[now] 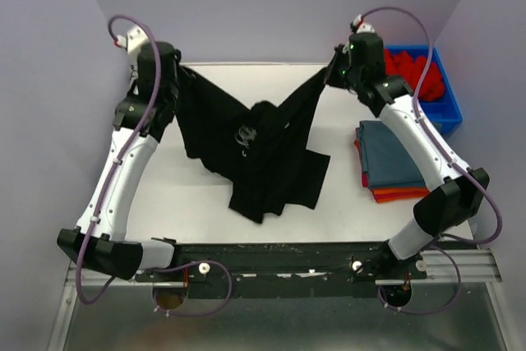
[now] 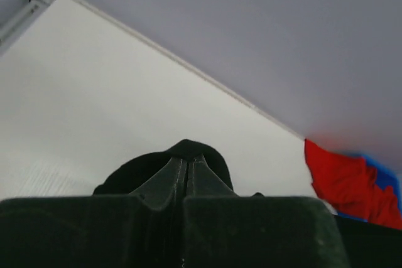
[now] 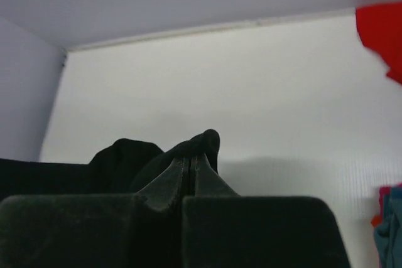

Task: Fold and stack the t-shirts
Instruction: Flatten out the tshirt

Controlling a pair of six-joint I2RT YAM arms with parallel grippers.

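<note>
A black t-shirt (image 1: 263,154) with a small white print hangs stretched between both arms, its lower part draped on the white table (image 1: 197,195). My left gripper (image 1: 177,71) is shut on its left corner; black cloth (image 2: 157,164) bunches around the closed fingertips (image 2: 188,162). At the far right corner my right gripper (image 1: 333,71) is shut on the other end, with black cloth (image 3: 210,139) folded over its tips (image 3: 191,160). A stack of folded t-shirts (image 1: 390,158), slate-blue on top with orange and red beneath, lies at the right. More red t-shirts (image 1: 415,71) fill the bin.
A blue plastic bin (image 1: 448,108) stands at the back right corner, beside the right arm. Grey walls close in the table on three sides. Red cloth (image 2: 348,180) shows at the right of the left wrist view.
</note>
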